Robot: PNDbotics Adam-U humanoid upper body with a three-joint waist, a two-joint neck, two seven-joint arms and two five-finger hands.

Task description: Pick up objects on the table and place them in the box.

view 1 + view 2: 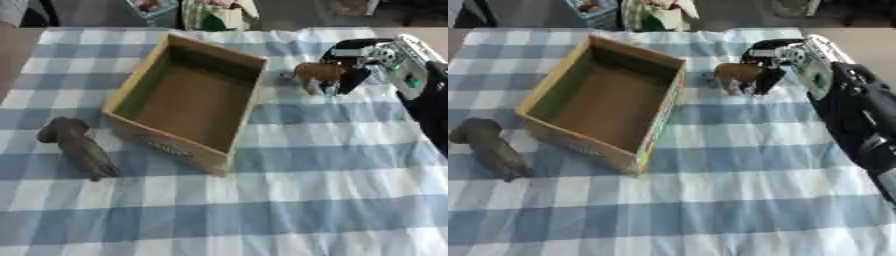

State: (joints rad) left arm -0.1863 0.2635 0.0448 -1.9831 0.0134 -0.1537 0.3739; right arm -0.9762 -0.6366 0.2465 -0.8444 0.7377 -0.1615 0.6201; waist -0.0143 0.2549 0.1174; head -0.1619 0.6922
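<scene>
box point(131, 87) on counter point(306, 200) holds nothing. right robot hand point(354, 62) open at brown toy point(317, 72) beside it. dark toy point(77, 146) left.

Marking on box point(166, 146) front wall, unreadable; no legible text.

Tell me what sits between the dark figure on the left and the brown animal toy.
The open cardboard box, empty, seen in both views.

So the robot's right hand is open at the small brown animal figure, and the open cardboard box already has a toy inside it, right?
Not quite: the open cardboard box is empty, as the left eye view shows. The right hand is open at the small brown animal figure.
</scene>
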